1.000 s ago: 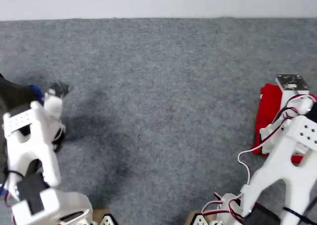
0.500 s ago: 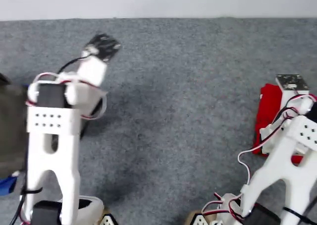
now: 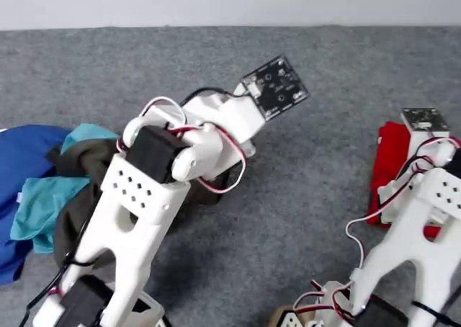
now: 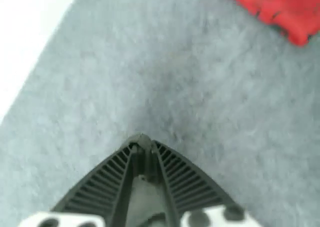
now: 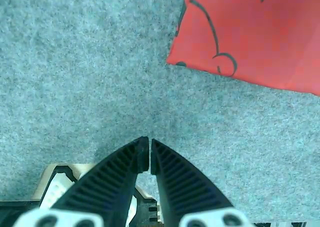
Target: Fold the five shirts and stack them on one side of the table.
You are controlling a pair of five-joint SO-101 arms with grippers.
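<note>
The table [image 3: 324, 168], covered in grey carpet, spans the high view, with a white wall [image 3: 230, 3] along its far edge.

My left arm [image 3: 144, 197] rises from the near-left corner and extends diagonally toward the table's middle. Its wrist is raised and the wrist board is tilted. My right arm [image 3: 421, 226] stands at the near-right corner, upright and bent at the elbow, with its wrist above the table's right side.

An unfolded pile of 3 garments lies at the left edge:
- a blue shirt [image 3: 25, 154] is outermost;
- a teal shirt [image 3: 39, 201] is crumpled on top of it;
- a dark olive shirt [image 3: 90, 165] touches both and runs under my left arm.

1 red shirt [image 3: 389, 161], folded flat with dark line print, lies at the right edge, partly hidden by my right arm. The left wrist view shows it well apart from that gripper.

My left gripper [image 4: 141, 139] is clenched, its fingertips pinching a bit of the dark olive shirt above the carpet. My right gripper [image 5: 150, 141] is also closed and grasps nothing. It hangs over carpet near the red shirt's corner without touching it.
</note>
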